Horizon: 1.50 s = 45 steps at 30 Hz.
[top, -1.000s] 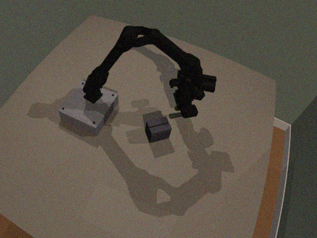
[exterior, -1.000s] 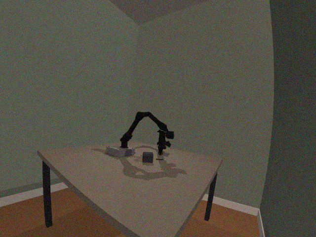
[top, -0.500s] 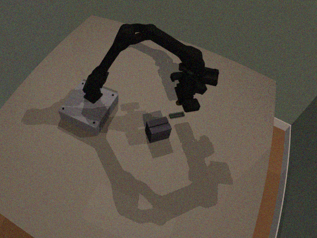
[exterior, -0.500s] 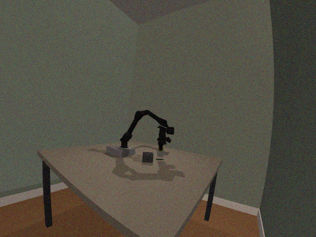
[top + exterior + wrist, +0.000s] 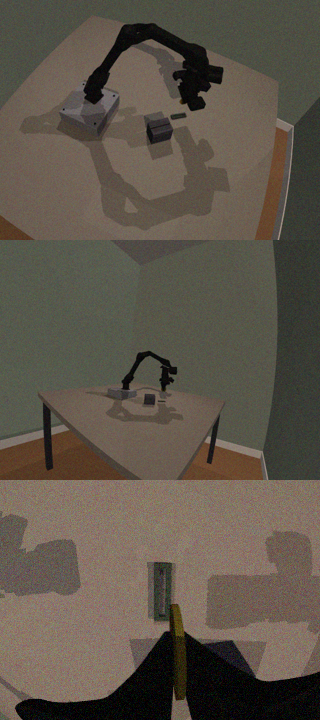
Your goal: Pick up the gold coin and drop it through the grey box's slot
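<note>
Overhead, tool clamping coin above tan table, green-walled room.

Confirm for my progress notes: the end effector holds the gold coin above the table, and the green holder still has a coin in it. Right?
Not quite. The end effector does grip the gold coin, but the wrist view shows the green holder empty on the table.

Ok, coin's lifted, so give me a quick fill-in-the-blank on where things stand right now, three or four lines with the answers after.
1. The gripper is shut on the gold ____.
2. The dark-green holder on the table now stands ____.
3. The slot in the lid of the grey box has nothing in it, so the coin is not yet ____ the box.
4. In the wrist view the coin is seen ____-on, as a thin strip.

Missing words: coin; empty; inside; edge
</note>
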Tool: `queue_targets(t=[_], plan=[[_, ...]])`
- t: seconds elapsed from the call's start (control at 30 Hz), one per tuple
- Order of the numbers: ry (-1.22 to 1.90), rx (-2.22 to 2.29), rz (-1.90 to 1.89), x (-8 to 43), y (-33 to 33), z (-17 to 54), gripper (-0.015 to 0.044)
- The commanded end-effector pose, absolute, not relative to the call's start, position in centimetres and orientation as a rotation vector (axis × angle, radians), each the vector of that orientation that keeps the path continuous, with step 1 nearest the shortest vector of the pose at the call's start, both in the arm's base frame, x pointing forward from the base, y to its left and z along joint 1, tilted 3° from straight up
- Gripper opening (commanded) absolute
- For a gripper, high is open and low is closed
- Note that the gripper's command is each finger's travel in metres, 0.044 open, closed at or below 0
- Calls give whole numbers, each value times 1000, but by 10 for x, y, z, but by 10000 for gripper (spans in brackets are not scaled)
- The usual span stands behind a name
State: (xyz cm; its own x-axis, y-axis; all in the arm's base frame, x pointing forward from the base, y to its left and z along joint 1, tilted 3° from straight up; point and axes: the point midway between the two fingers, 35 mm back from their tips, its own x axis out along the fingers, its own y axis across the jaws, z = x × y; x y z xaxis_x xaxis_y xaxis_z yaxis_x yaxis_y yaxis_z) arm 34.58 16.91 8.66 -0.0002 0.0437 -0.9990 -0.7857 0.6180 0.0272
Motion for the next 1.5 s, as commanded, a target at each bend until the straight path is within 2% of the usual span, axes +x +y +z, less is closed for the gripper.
queue_targets(t=[0.0,1.47], plan=[[1425,-678,749,347,167,89,0],[1430,-685,744,329,54,84,0]])
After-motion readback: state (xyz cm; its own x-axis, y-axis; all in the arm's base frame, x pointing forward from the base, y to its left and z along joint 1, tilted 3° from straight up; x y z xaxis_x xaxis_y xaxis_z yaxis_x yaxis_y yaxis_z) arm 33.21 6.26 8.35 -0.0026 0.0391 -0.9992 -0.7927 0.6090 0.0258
